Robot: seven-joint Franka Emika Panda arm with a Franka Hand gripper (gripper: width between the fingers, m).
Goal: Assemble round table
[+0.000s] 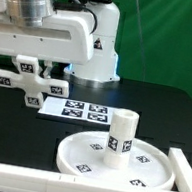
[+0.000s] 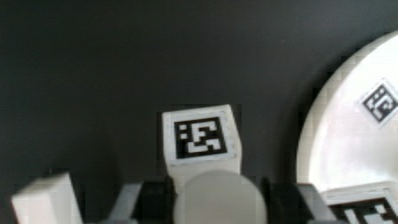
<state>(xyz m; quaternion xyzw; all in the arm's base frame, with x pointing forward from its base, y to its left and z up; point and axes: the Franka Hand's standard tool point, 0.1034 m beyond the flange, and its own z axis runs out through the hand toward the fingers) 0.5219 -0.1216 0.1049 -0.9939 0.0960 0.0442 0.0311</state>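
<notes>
The round tabletop disc [image 1: 142, 173] lies rim-up on the black table at the exterior view's right. A short white leg [image 1: 121, 137] with a tag stands upright on its hub. My gripper [image 1: 31, 61] hangs above the table at the exterior view's left, shut on the white cross-shaped base piece [image 1: 30, 83], whose arms carry tags. In the wrist view the base piece [image 2: 201, 135] sticks out between my dark fingers [image 2: 164, 200], with one tagged arm pointing away from me. The disc's edge [image 2: 347, 120] shows beside it, and the leg is out of that view.
The marker board [image 1: 82, 109] lies flat on the table behind the disc. A white rail [image 1: 8, 183] runs along the table's front edge, and a white block [image 1: 182, 164] stands against the disc's right side. The robot's base [image 1: 96, 53] stands at the back.
</notes>
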